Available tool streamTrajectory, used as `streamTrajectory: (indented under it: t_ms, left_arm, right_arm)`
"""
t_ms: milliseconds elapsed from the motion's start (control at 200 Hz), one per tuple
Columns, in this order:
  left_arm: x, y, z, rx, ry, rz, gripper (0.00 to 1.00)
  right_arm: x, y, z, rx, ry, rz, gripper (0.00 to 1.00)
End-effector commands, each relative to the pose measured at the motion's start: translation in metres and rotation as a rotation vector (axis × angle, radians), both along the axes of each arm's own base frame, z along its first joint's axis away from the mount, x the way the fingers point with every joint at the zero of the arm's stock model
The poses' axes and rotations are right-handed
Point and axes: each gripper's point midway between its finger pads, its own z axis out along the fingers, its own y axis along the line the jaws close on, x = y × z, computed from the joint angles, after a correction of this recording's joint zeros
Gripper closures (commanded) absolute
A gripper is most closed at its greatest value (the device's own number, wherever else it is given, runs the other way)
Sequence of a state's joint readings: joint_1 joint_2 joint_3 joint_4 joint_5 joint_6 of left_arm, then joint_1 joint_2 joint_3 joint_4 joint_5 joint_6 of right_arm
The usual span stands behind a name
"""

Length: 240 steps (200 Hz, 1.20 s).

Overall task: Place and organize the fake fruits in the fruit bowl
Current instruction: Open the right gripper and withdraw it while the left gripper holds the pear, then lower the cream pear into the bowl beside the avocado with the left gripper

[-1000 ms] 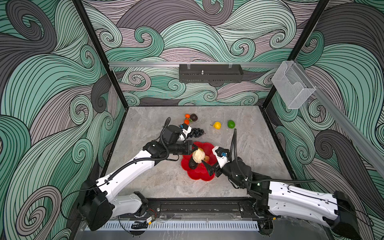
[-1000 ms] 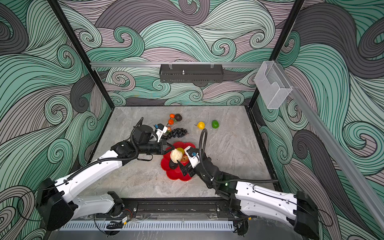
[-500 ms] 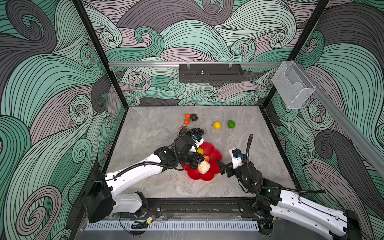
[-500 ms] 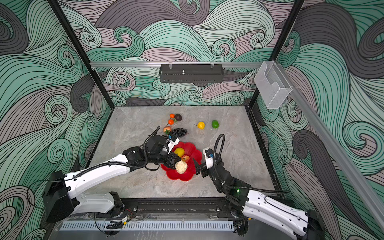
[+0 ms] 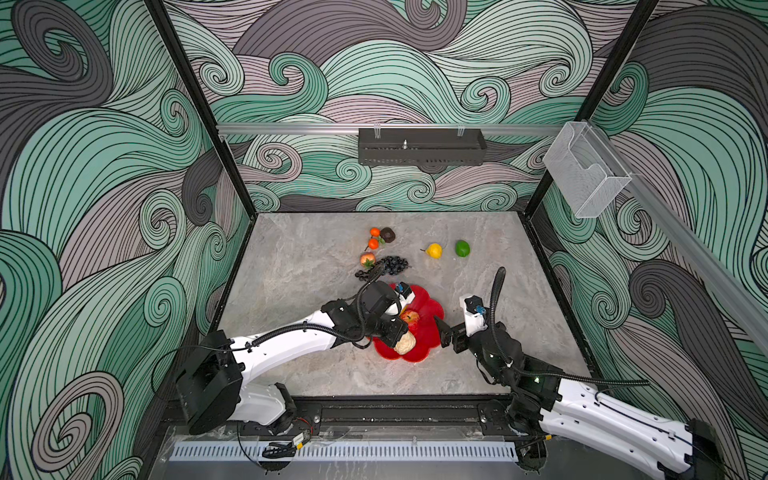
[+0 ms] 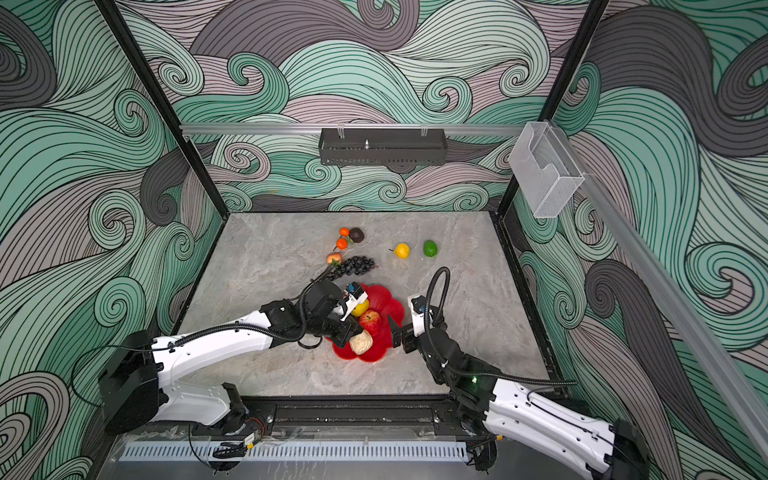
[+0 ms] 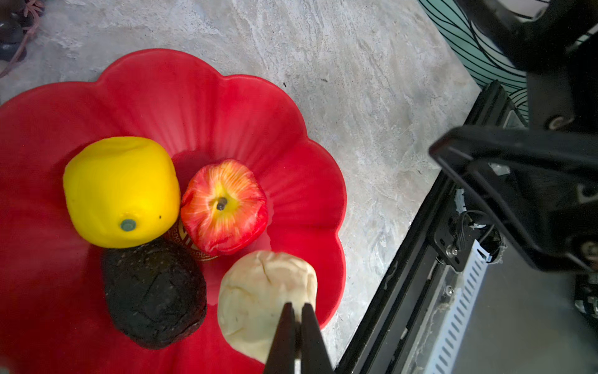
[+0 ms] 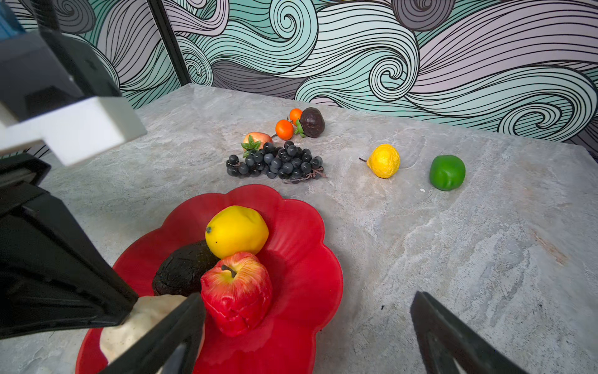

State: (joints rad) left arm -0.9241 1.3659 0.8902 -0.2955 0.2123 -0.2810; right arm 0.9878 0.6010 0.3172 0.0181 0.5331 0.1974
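Left wrist view shows the left gripper (image 7: 296, 323) pinched shut, its tips over the cream pear (image 7: 255, 288) at the rim of the fruit bowl (image 7: 226, 107); whether it grips the pear cannot be told; lemon (image 7: 121, 191), red apple (image 7: 223, 207) and avocado (image 7: 153, 291) lie touching in the bowl's middle; the bowl sits on the table (image 8: 453, 243) toward its front edge; the right gripper (image 8: 307, 296) is spread wide and empty, just beside the bowl; grape bunch (image 8: 278, 162), strawberry-like piece (image 8: 257, 140), tangerines (image 8: 284, 129), dark fruit (image 8: 312, 122), yellow pear (image 8: 384, 161) and lime (image 8: 447, 172) lie nearer the back edge.
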Motion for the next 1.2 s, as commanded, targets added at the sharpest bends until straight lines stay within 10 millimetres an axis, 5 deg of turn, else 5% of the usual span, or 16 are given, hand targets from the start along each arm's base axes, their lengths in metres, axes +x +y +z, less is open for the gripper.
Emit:
streamTrajectory:
  t_ms: [0, 435, 1196]
  left_arm:
    - [0.004, -0.003, -0.004, 0.015, -0.048, -0.024, 1.0]
    - [0.012, 0.004, -0.019, 0.058, -0.09, 0.004, 0.97]
    - [0.009, 0.008, -0.009, 0.047, -0.098, 0.01, 0.65]
  right_arm:
    - [0.003, -0.003, 0.0, 0.013, -0.001, -0.027, 0.0]
    - [0.004, -0.003, -0.003, 0.012, 0.008, -0.03, 0.0]
    - [0.006, -0.002, -0.006, 0.012, 0.022, -0.029, 0.0]
